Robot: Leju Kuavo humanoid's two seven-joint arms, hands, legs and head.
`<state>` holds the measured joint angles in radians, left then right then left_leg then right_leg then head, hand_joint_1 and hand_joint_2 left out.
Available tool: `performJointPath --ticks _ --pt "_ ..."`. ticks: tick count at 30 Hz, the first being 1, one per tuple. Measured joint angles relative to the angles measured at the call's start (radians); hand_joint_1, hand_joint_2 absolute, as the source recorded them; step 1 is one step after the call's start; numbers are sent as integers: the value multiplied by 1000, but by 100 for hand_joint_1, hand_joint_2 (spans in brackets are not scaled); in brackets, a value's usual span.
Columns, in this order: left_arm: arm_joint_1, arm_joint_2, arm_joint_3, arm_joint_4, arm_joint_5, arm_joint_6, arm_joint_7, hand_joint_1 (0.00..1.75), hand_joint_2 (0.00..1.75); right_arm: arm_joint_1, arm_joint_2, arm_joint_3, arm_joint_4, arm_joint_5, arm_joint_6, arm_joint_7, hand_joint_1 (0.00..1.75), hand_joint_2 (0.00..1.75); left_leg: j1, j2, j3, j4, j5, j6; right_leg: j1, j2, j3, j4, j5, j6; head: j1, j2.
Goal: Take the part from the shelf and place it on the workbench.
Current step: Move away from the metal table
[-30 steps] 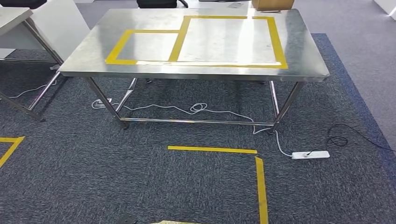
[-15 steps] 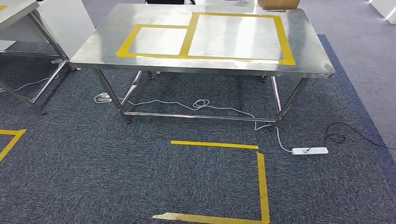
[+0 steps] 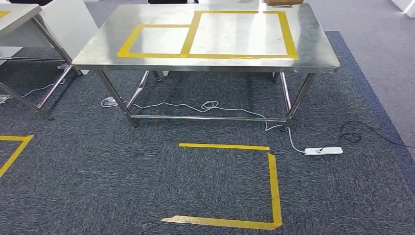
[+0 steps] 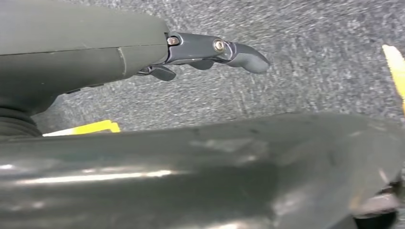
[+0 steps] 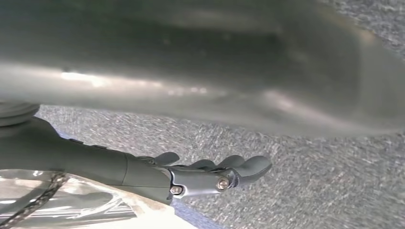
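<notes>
The steel workbench (image 3: 98, 49) stands ahead in the head view, with two yellow tape rectangles (image 3: 289, 39) on its bare top. In the right wrist view my right hand (image 5: 210, 174) hangs over the carpet. The part, in a clear plastic bag (image 5: 71, 205) with a dark cord inside, lies on a white surface beyond the hand, whose fingers are stretched out and hold nothing. My left hand (image 4: 210, 47) hangs over the carpet in the left wrist view, fingers stretched out and holding nothing.
A yellow tape square (image 3: 274, 181) marks the carpet in front of the bench. A white power strip (image 3: 323, 151) and cables (image 3: 210, 105) lie near and under the bench. A second steel table (image 3: 14, 14) stands at the far left.
The whole head picture has shifted, so the camera has moved. More of the floor tape square shows at the bottom, and the workbench sits slightly higher in the picture.
</notes>
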<state>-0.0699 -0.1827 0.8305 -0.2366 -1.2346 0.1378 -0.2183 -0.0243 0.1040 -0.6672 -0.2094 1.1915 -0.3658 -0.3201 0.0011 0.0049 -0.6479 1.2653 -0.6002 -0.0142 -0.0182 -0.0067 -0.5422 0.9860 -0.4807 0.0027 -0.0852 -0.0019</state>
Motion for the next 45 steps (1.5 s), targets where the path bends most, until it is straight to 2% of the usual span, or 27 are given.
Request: performJointPath --ticks 2,3,4,5,8,9,10,12,13,14,15,16,18,19,20,23,28,37,45 --pt "-1 0 0 0 0 1 -2 0 0 0 0 0 0 3 0 0 0 0 -1 0 90 -144 55 10 0 1 -7 2 6 4 0 0" --pt "-2 0 0 0 -1 2 -5 0 0 -1 1 0 0 3 0 0 0 0 -3 0 129 -215 74 17 2 1 -9 3 8 8 0 0" --pt "-3 1 0 0 -1 3 -7 0 0 -1 1 0 0 4 0 0 0 0 -6 0 153 -263 84 22 3 1 -12 4 12 13 0 0" --pt "-4 1 0 0 -1 4 -10 0 0 -1 1 0 0 4 0 -1 0 0 -8 0 162 -284 85 26 3 0 -14 5 15 18 1 0" --pt "-3 2 0 0 -1 4 -16 0 0 -1 1 0 0 4 -1 -1 0 0 -9 1 154 -291 99 40 1 1 -23 9 17 36 1 0" --pt "-3 2 0 0 -2 4 -17 0 0 -1 1 0 0 5 -1 -1 0 0 -7 2 151 -296 106 47 0 2 -35 30 -1 40 3 0" --pt "-4 1 0 0 -3 4 -18 0 0 0 1 0 0 5 -1 -1 0 0 -5 3 146 -299 114 53 0 4 -54 71 -30 43 5 0" --pt "-4 0 0 0 -5 4 -18 0 0 0 1 0 0 6 -1 -2 0 0 -8 4 133 -299 123 60 -1 5 -109 205 -108 47 10 0" --pt "-3 0 0 0 -6 4 -18 0 0 1 1 0 0 6 -1 -1 0 0 -10 5 127 -298 127 61 -1 5 -130 264 -133 49 11 0" --pt "-1 0 0 0 -7 4 -18 0 0 2 1 0 0 6 -1 -1 0 0 -11 5 122 -296 130 61 -1 5 -136 292 -140 49 10 0" --pt "0 0 0 0 -9 4 -18 0 0 4 1 0 0 6 -1 0 0 0 -12 5 118 -293 131 61 -1 5 -120 277 -127 49 11 0" --pt "1 0 0 0 -10 4 -18 0 0 5 1 0 0 6 -1 0 0 0 -13 5 115 -289 132 60 -1 5 -85 224 -99 47 11 0" --pt "0 -1 0 0 -11 4 -18 0 0 3 1 0 0 6 -1 0 0 0 -15 5 109 -278 130 55 0 4 0 76 -53 42 11 0" --pt "0 -1 0 0 -11 4 -18 0 0 2 1 0 0 6 -1 0 0 0 -17 5 106 -272 129 51 0 5 26 26 -43 39 10 0" --pt "-1 -1 0 0 -11 4 -18 0 0 1 1 0 0 6 -1 0 0 0 -19 5 103 -268 126 53 1 5 38 1 -43 36 9 0" --pt "0 0 0 0 -11 4 -18 0 0 4 1 0 0 5 0 0 0 0 -21 4 98 -265 129 66 3 4 37 -4 -41 33 9 0" --pt "0 1 0 0 -11 4 -18 0 0 3 1 0 0 5 0 -1 0 0 -16 4 96 -272 143 50 9 4 37 -2 -34 22 9 0" --pt "0 1 0 0 -11 6 -18 0 0 2 1 -7 0 6 0 -2 0 0 -14 3 94 -275 144 35 10 3 27 -1 -34 18 9 0" --pt "0 2 0 0 -11 9 -18 0 0 1 1 -17 0 -9 14 -2 0 0 -17 3 91 -272 144 35 6 3 27 -2 -31 22 9 0"
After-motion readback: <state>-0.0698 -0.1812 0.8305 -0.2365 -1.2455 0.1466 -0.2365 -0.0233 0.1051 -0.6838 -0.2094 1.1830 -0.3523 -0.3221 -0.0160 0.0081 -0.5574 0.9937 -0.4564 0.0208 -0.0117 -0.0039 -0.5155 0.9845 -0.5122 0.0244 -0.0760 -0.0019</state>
